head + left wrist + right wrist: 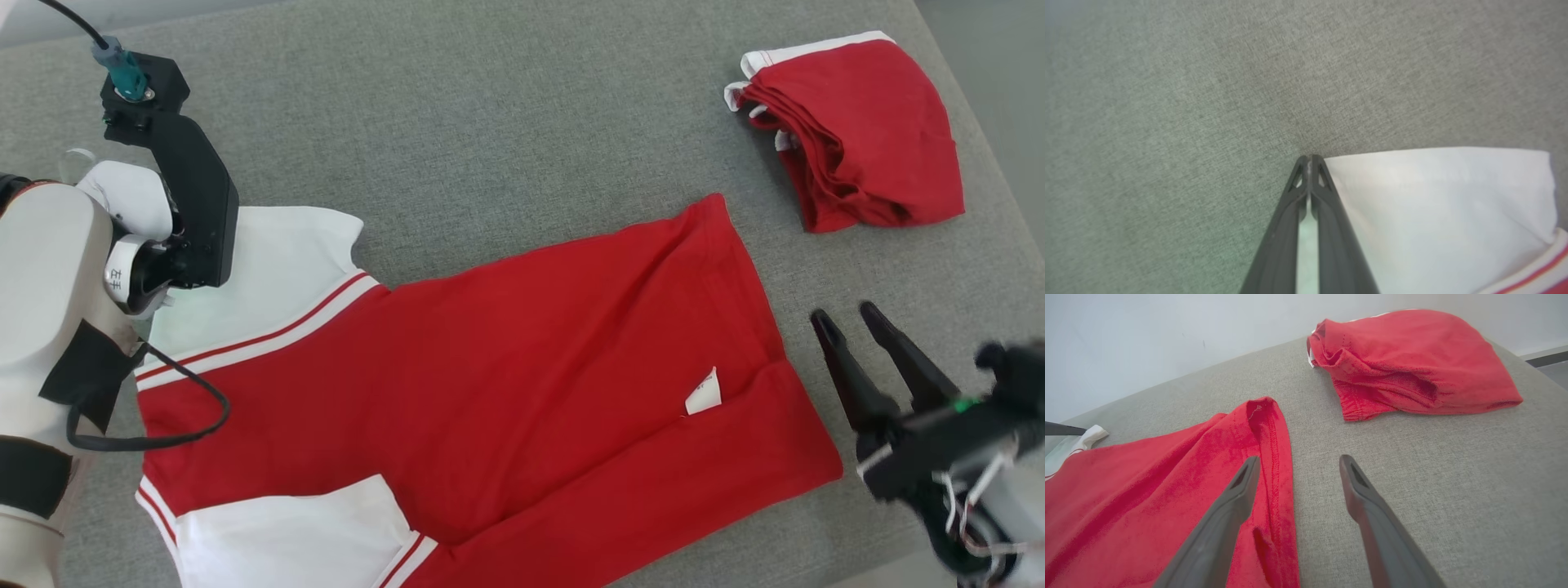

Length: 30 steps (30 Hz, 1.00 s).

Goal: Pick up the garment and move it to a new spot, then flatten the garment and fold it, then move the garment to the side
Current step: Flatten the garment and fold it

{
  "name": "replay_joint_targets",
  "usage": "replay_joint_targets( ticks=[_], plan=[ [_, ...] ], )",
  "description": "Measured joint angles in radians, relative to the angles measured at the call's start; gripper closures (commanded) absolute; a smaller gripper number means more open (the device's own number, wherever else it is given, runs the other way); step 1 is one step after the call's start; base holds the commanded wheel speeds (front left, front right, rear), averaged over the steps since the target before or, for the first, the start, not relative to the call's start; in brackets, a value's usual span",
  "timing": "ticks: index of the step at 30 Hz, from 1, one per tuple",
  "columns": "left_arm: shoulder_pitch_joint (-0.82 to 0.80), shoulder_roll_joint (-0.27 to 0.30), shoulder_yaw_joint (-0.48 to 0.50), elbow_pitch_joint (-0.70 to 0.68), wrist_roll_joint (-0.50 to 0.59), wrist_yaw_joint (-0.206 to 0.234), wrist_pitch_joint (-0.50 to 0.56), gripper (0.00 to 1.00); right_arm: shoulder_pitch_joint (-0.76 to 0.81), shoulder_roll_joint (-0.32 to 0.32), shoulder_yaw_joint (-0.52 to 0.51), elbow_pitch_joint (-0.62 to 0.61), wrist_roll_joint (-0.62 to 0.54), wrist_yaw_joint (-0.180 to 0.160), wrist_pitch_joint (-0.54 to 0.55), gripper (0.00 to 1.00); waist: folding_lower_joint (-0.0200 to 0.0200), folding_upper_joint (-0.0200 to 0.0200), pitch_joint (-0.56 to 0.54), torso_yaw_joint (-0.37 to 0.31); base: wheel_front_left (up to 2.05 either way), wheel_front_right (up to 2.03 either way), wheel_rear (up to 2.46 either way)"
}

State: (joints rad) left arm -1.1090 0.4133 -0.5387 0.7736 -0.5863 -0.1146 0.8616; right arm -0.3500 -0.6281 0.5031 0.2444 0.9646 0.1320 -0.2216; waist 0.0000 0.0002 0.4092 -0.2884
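Note:
The garment [506, 367] is a red shirt with white sleeves, spread flat on the grey table [506, 106]. A small white tag [704, 394] shows near its right hem. My left gripper [1310, 160] is shut, pinching the corner of the upper white sleeve [1437, 212], with a strip of pale cloth between its fingers. In the head view the left wrist [192, 204] points down over that sleeve [277, 269] and hides the fingers. My right gripper [844, 314] stands open just right of the garment's hem [1274, 457], its fingers [1237, 498] holding nothing.
A second red garment [857, 131], loosely folded with white trim, lies at the table's far right corner [1412, 359]. Bare grey table stretches across the far side. The table's right edge runs close to the right arm. A black cable [196, 400] loops over the red body between the white sleeves.

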Motion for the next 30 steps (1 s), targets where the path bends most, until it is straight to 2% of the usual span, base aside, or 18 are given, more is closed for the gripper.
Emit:
replay_joint_targets(
  ticks=[3,6,9,12,16,22,24,25,30],
  plan=[
    [-0.001,0.0,-0.006,-0.003,-0.012,-0.002,0.012,1.0,-0.12,-0.025,0.052,0.011,0.091,0.0,0.126,0.0,0.0,-0.0001,-0.005,0.007,0.0,0.0,0.0],
    [-0.005,-0.004,-0.013,-0.013,-0.017,-0.008,0.019,1.0,-0.238,-0.028,0.08,0.038,0.213,0.0,0.3,0.0,0.0,0.0,-0.005,0.02,0.0,0.0,0.0],
    [-0.017,-0.012,-0.021,-0.024,-0.019,-0.009,0.021,1.0,-0.334,-0.027,0.096,0.107,0.32,0.0,0.491,0.0,0.0,0.0,0.0,0.036,0.0,0.0,0.0],
    [-0.028,-0.025,-0.028,-0.034,-0.019,-0.009,0.02,1.0,-0.423,-0.025,0.094,0.188,0.393,0.0,0.628,0.0,0.0,0.0,0.008,0.054,0.0,0.0,0.0],
    [-0.039,-0.044,-0.037,-0.043,-0.018,-0.008,0.011,1.0,-0.504,-0.003,0.078,0.285,0.475,0.0,0.742,0.0,0.0,0.0,0.021,0.081,0.0,0.0,0.0],
    [-0.043,-0.066,-0.048,-0.049,-0.022,-0.009,-0.01,1.0,-0.546,0.02,0.083,0.388,0.506,0.0,0.816,0.0,0.0001,0.0,0.032,0.117,0.0,0.0,0.0],
    [-0.043,-0.068,-0.051,-0.055,-0.028,-0.009,-0.027,1.0,-0.564,0.032,0.085,0.408,0.506,0.0,0.817,0.59,0.0,0.0,0.035,0.129,0.0,0.0,0.0],
    [-0.043,-0.067,-0.054,-0.058,-0.03,-0.01,-0.037,1.0,-0.57,0.035,0.087,0.413,0.505,0.0,0.816,1.0,0.0001,0.0,0.036,0.134,0.0,0.0,0.0],
    [-0.044,-0.053,-0.071,-0.082,-0.04,-0.012,-0.107,1.0,-0.576,0.03,0.086,0.421,0.504,0.0,0.803,1.0,0.0001,0.0,0.038,0.154,0.0,0.0,0.0]
  ],
)
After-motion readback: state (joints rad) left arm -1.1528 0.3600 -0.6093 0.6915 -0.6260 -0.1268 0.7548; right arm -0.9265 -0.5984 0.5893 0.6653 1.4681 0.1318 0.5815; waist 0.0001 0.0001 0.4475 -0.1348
